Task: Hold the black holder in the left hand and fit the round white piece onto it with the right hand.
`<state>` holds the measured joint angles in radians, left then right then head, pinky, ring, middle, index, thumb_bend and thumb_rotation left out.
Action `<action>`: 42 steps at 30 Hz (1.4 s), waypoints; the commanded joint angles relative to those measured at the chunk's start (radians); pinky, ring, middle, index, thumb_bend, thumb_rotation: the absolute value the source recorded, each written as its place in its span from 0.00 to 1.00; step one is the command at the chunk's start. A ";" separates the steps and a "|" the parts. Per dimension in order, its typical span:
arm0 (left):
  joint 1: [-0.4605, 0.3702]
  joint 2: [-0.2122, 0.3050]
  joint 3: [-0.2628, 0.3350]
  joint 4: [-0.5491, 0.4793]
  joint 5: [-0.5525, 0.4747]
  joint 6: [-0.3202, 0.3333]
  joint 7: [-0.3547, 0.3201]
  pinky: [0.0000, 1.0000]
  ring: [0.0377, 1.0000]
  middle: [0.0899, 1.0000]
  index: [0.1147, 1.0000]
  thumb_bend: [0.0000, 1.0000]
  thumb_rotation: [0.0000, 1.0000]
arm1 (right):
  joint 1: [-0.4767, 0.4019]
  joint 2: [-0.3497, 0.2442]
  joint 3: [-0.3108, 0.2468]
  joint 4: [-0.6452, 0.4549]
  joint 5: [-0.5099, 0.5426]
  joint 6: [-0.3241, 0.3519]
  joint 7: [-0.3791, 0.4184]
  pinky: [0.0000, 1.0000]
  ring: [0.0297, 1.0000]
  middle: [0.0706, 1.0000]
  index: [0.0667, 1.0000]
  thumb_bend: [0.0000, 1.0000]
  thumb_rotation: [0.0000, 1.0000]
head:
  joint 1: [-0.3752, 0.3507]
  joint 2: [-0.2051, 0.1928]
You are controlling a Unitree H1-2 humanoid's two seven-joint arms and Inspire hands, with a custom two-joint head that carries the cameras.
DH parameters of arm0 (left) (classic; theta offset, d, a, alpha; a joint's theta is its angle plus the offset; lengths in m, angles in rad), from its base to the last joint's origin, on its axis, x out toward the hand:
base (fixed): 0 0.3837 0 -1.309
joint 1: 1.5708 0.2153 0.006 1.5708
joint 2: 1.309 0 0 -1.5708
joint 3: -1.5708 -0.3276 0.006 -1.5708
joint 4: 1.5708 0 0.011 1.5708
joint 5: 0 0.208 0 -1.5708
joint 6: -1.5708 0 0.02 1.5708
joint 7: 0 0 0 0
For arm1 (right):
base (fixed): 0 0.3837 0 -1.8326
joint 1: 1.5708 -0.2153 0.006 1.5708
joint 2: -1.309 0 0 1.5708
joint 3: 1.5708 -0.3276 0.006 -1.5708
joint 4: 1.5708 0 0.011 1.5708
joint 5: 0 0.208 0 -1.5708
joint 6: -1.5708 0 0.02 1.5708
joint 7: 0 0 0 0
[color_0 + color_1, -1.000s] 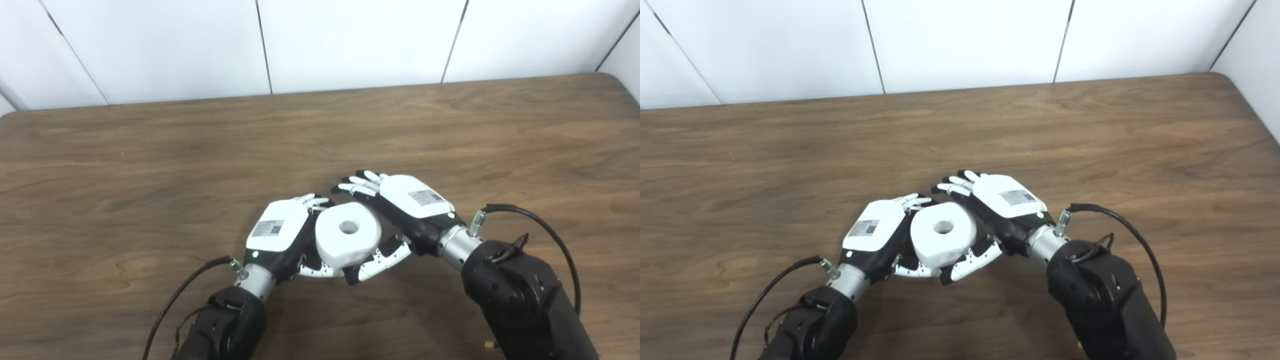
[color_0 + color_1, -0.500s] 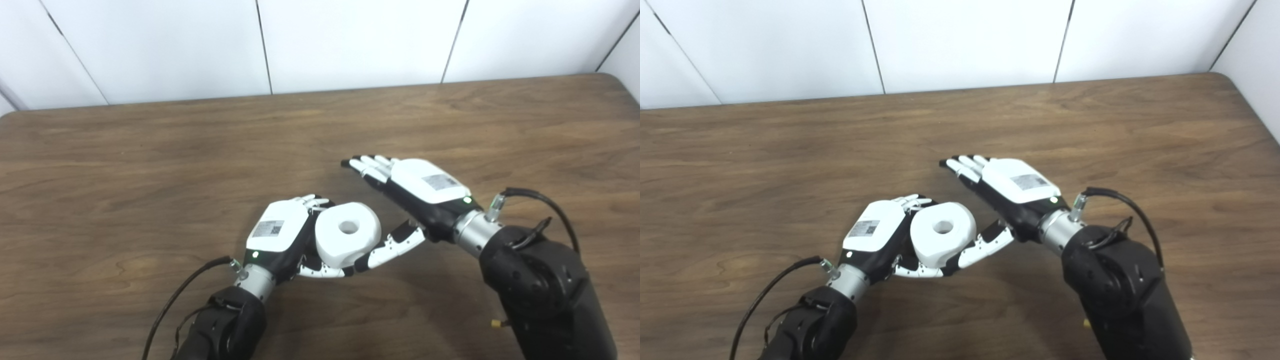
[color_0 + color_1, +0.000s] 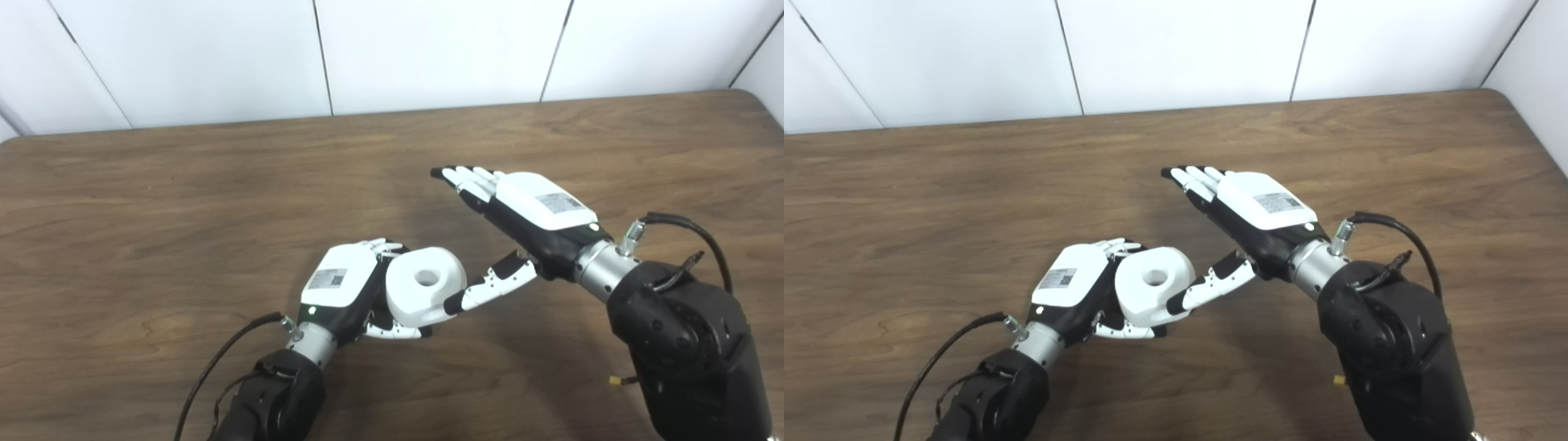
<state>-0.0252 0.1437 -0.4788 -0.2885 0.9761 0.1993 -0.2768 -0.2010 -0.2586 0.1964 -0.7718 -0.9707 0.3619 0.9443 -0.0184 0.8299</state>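
Two hands flank the round white piece point(image 3: 425, 293): just left of it the left hand point(image 3: 343, 288) grips it, while beyond it the right hand point(image 3: 527, 217) hangs open, empty.

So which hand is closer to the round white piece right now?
Left. The left hand is curled around the round white piece, holding it. The right hand is open, up and to its right, with only its thumb tip near the piece's edge.
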 commanded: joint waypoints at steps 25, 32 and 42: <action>-0.044 0.037 -0.022 -0.007 0.244 0.165 -0.526 0.85 0.91 0.89 0.83 0.89 0.37 | -0.097 -0.032 -0.058 -0.023 0.036 -0.001 0.022 1.00 1.00 0.99 1.00 1.00 0.59 | 0.026 0.008; -0.059 0.055 -0.007 -0.020 0.300 0.159 -0.691 0.80 0.92 0.93 0.88 0.99 0.35 | -0.094 -0.025 -0.055 -0.012 0.043 0.003 0.012 1.00 1.00 0.99 1.00 1.00 0.59 | 0.035 0.005; -0.055 0.083 0.027 -0.046 0.374 0.125 -0.749 0.80 0.92 0.93 0.91 1.00 0.35 | -0.090 -0.030 -0.056 0.002 0.053 -0.006 -0.004 1.00 1.00 0.99 1.00 1.00 0.59 | 0.047 -0.002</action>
<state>-0.1677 0.1398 -0.4892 -0.4157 1.2982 0.2647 -0.8150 -0.2474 -0.2796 0.1568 -0.7519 -0.9275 0.3678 0.9825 0.0276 0.8268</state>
